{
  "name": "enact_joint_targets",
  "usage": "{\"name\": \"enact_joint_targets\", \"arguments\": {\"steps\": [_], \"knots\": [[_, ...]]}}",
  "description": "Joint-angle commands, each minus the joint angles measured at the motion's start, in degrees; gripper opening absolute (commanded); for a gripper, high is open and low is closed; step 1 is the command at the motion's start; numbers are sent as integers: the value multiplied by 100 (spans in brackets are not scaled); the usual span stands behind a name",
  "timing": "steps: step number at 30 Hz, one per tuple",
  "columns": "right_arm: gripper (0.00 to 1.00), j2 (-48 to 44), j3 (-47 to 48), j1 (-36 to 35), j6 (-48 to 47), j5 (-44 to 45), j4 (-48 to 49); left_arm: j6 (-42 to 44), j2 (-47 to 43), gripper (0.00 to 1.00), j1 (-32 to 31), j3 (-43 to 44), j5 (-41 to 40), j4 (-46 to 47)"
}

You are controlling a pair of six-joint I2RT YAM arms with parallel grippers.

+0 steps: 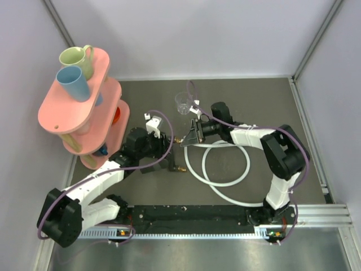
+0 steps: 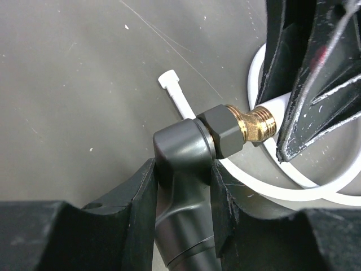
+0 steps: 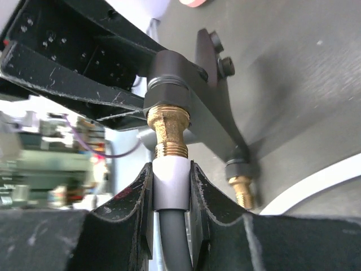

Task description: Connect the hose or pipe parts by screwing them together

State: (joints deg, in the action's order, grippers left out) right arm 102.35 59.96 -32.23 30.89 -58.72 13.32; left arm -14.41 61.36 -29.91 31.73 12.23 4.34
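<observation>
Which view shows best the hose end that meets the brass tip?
Right wrist: close up, the hose end sits in the right pincer against the brass tip. Left wrist shows only a sliver; the top view, almost nothing.

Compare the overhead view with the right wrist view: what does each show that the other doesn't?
Only overhead: a green mug and a blue mug on the pink shelf, the clear cup, and the white hose in full loops. Only right wrist: the right tool clamping the hose end against a brass thread of the black fitting. Both: the fitting and its free brass tip.
</observation>
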Motion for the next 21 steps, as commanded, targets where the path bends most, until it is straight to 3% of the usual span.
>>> {"name": "enact_joint_targets", "arguments": {"steps": [1, 3, 5, 7, 8, 11, 13, 15, 16, 20, 21], "knots": [[5, 294, -344, 375, 3298, -254, 3671, 79, -274, 0, -349, 123, 957, 973], [18, 234, -441, 463, 3406, -201, 3818, 44, -265, 0, -340, 167, 843, 902], [27, -38, -451, 507, 2743, -175, 3170, -61, -239, 0, -331, 333, 658, 587], [34, -293, -337, 533, 2003, -9, 1815, -18, -169, 0, -314, 483, 614, 79], [49, -581, -284, 525, 1147, 105, 1231, 0, -134, 0, -287, 649, 701, -89], [68, -1004, 6, 533, -248, 597, -384, 9, 59, 0, -165, 879, 938, -679], [74, -1155, 242, 533, -1045, 869, -969, 9, 139, 0, -112, 1081, 1096, -951], [75, -1461, 314, 516, -1584, 1133, -1489, -35, 279, 0, 81, 1256, 1596, -1207], [75, -1594, 201, 446, -2344, 1326, -1516, -113, 332, 0, 152, 1309, 1772, -1286], [75, -2735, -852, -195, -4851, 1986, -798, -193, 788, 0, 485, 1783, 2415, -1865], [75, -3207, -1447, -327, -5300, 2065, -187, -176, 903, 0, 521, 1889, 2572, -2154]]}}
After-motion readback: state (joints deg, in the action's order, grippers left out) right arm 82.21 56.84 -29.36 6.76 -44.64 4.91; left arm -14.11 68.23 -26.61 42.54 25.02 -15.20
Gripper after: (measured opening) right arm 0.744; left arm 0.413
